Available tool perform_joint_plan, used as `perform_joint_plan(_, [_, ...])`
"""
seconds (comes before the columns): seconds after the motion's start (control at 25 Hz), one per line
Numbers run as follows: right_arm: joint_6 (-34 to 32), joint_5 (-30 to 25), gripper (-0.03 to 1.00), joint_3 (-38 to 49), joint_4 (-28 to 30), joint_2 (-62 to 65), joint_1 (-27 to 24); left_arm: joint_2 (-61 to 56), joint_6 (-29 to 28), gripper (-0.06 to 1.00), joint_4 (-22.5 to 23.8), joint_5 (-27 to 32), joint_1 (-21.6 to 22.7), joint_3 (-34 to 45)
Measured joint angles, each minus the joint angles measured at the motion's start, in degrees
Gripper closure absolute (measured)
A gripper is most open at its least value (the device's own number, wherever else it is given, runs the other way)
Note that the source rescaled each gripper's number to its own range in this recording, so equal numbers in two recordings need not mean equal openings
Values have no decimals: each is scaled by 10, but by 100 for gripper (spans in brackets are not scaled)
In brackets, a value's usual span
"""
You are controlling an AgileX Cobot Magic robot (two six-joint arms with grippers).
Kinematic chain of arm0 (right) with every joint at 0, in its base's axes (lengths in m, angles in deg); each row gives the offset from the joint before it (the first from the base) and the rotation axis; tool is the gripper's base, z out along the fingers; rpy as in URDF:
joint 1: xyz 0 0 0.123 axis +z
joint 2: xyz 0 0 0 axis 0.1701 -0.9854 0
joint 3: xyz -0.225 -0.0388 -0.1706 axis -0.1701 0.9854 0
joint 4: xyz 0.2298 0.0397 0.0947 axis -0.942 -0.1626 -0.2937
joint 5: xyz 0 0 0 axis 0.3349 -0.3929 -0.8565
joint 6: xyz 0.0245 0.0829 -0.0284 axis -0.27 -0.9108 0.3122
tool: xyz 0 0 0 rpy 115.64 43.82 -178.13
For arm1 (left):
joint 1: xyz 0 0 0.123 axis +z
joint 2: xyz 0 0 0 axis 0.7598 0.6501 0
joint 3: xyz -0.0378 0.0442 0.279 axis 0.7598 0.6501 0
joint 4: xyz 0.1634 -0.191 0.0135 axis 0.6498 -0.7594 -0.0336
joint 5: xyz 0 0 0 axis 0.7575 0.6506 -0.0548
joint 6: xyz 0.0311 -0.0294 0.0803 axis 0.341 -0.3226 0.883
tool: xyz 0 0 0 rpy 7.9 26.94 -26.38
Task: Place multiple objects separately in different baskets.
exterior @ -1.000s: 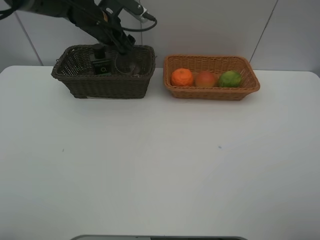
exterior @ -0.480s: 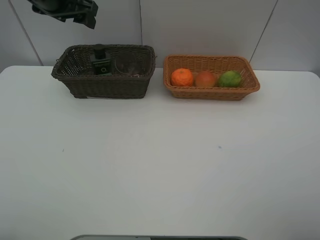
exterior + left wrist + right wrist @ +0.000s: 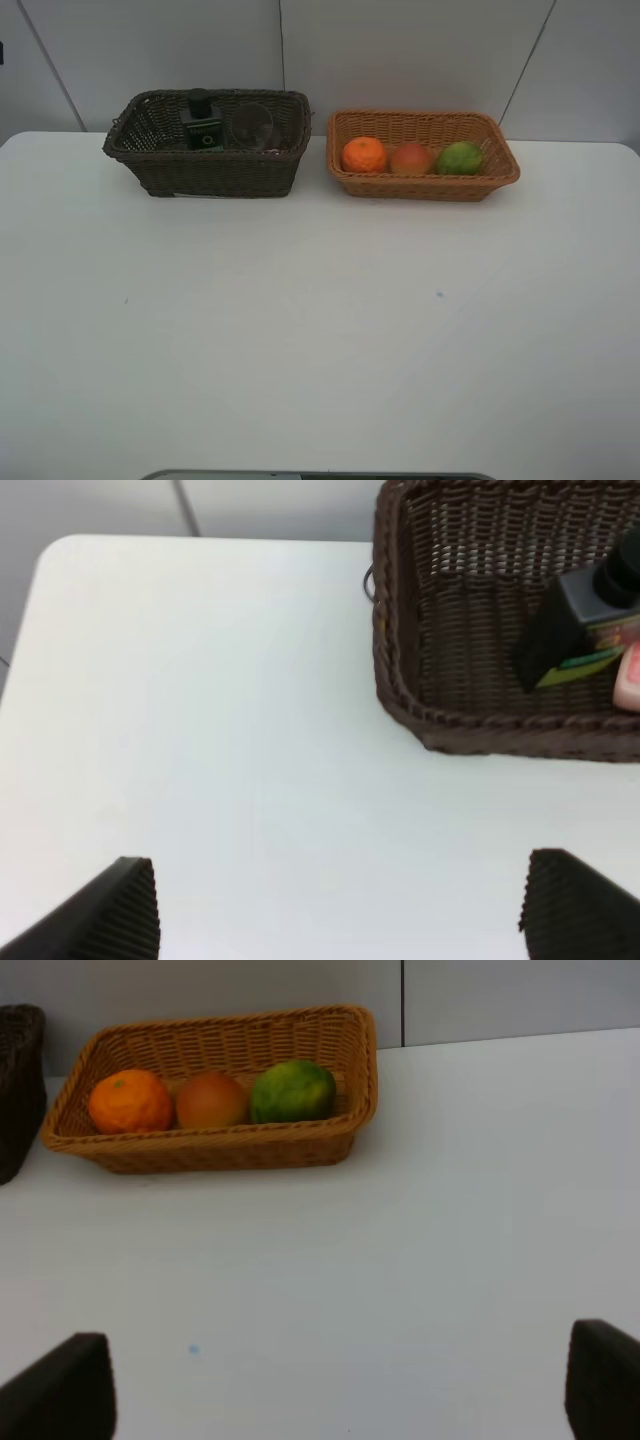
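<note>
The left arm has pulled out of the upper left. Its fingers spread wide and empty, like the right fingers. Dark basket holds pump bottle and cup; tan basket holds three fruits. Sorting looks finished.

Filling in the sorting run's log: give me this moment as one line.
light basket: orange, peach, green citrus | dark basket: pump bottle, cup | both grippers open, empty

No text I can read anywhere. The dark green pump bottle carries a label, print too small. No numbers, no signs.
</note>
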Motion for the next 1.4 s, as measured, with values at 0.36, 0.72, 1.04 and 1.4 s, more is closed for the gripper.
perform_joint_plan(0.36, [0, 0, -3, 0, 0, 0, 0, -203, -1, 2, -16, 139, 1, 38])
perform_joint_plan(0.72, [0, 0, -3, 0, 0, 0, 0, -303, -1, 2, -7, 271, 1, 61])
perform_joint_plan(1.04, [0, 0, -3, 0, 0, 0, 0, -417, 0, 2, -53, 320, 1, 120])
perform_joint_plan(1.4, [0, 0, -3, 0, 0, 0, 0, -551, 21, 2, -58, 297, 1, 224])
